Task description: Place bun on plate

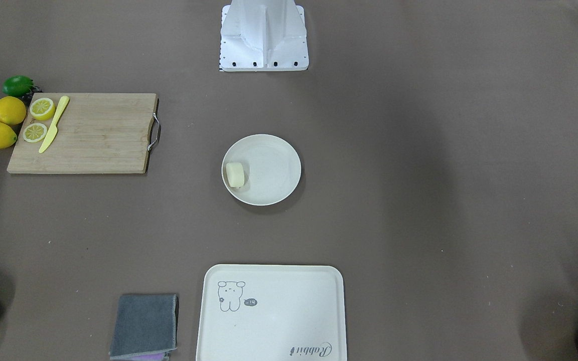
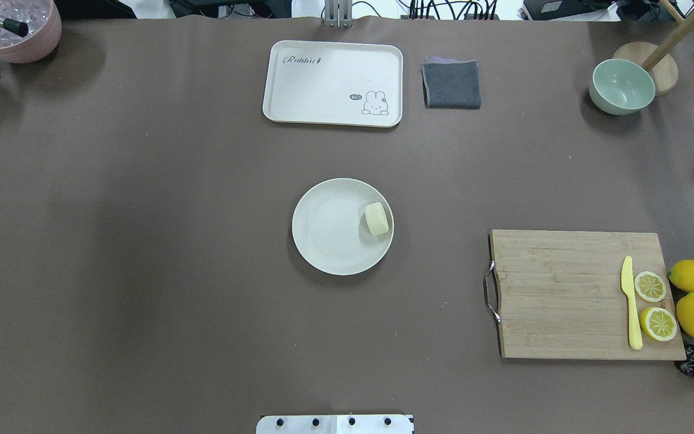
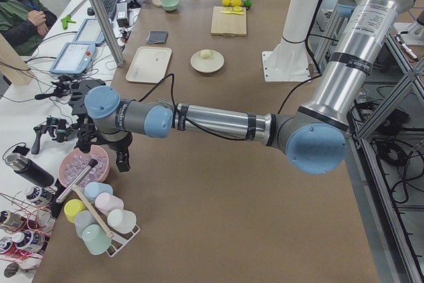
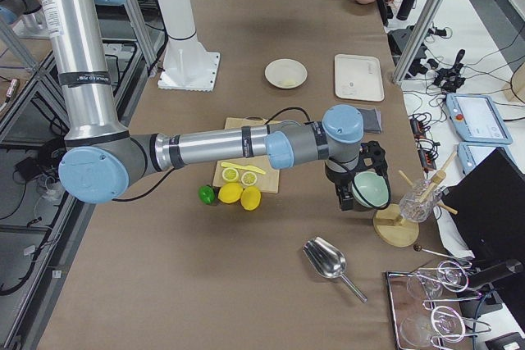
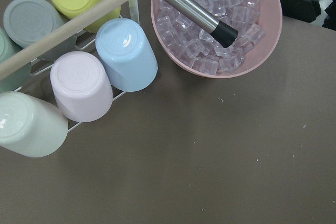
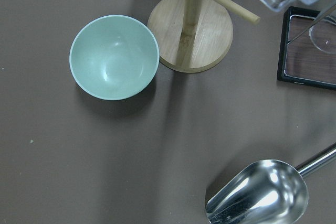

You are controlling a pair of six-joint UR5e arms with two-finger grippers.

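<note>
The pale cream bun [image 2: 376, 218] lies on the round cream-white plate [image 2: 329, 232] at the table's middle, close to the rim on the robot's right. The front-facing view shows the same bun [image 1: 235, 174] on the plate [image 1: 276, 170]. No gripper is near them. My left gripper [image 3: 119, 154] hangs over the table's far-left corner, beside the pink ice bowl [image 5: 220, 22]. My right gripper [image 4: 348, 196] hangs at the far-right end, over the pale green bowl [image 6: 114, 57]. Each is wide open.
A cream tray [image 2: 333, 83] and a grey cloth [image 2: 451, 84] lie beyond the plate. At the right sits a cutting board [image 2: 564, 289] with a yellow knife [image 2: 630, 304], lemon halves and whole lemons. A cup rack [image 5: 79, 72], wooden stand [image 6: 190, 30] and metal scoop [image 6: 257, 195] crowd the table's ends.
</note>
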